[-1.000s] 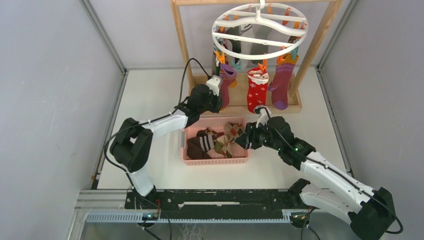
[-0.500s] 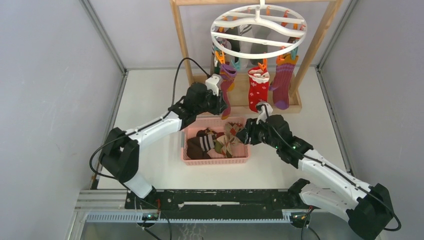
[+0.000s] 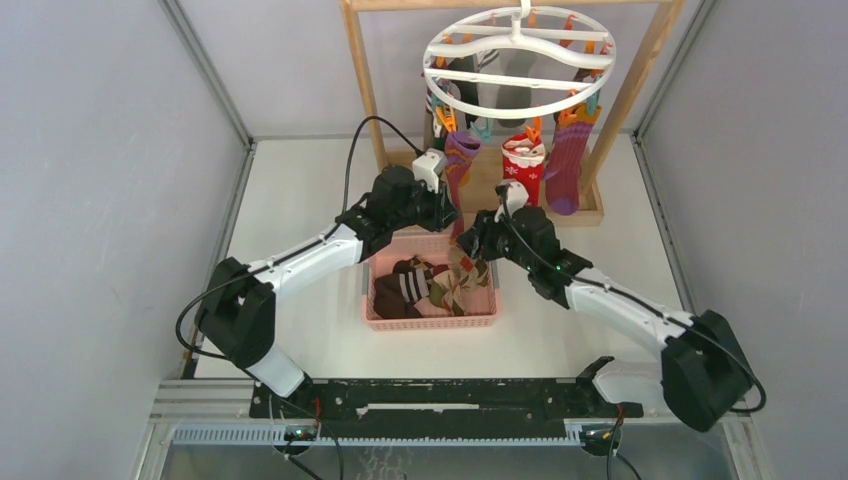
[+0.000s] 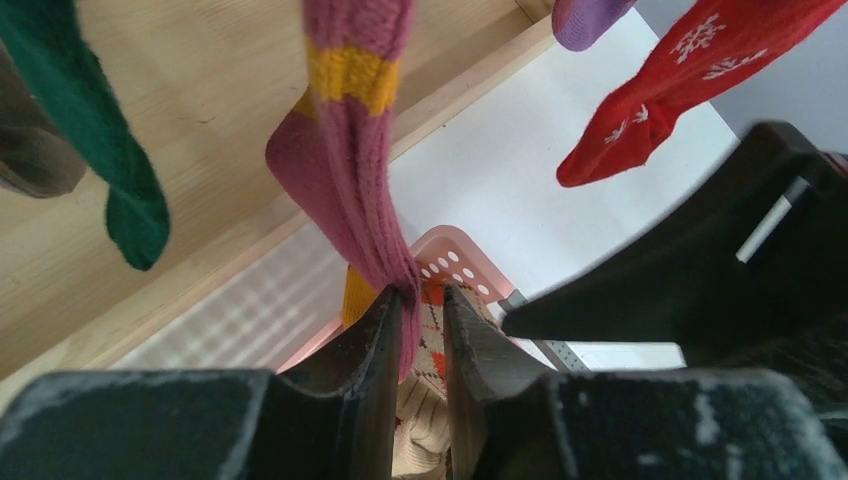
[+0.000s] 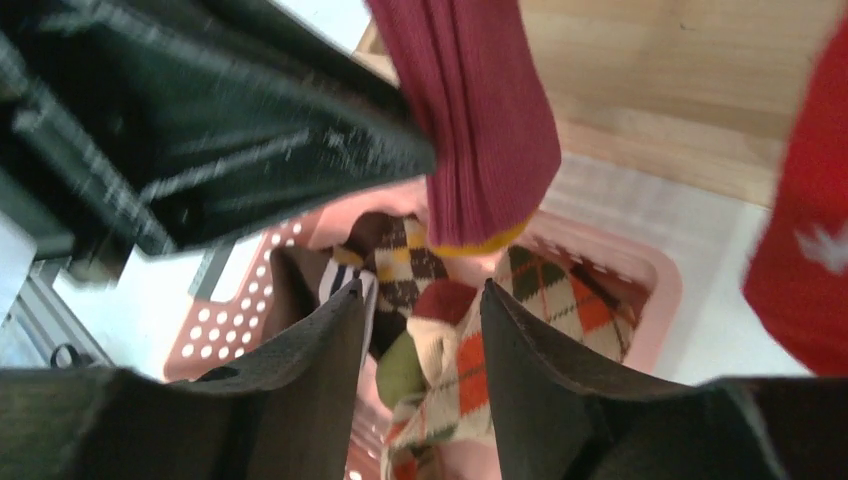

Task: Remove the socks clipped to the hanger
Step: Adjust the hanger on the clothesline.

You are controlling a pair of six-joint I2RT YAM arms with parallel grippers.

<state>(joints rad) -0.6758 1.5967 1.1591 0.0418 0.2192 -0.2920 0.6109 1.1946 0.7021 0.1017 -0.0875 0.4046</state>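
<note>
Top view: right gripper [image 3: 473, 238] is swinging off the pink basket [image 3: 430, 322] and up beside left gripper [image 3: 447, 208], so the next pull is starting. The maroon sock [image 3: 458, 160] is still hanging clipped to the hanger [image 3: 520, 40]. Left wrist: left gripper is clamping that sock's toe, arm reaching up. Right wrist: right jaws are standing apart, empty, just under the toe, with the basket below.

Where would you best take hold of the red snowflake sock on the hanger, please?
Grip the red snowflake sock at its toe end, coming from below: it hangs down from its orange clip, toe lowest and free, so a downward pull should release it.
</note>
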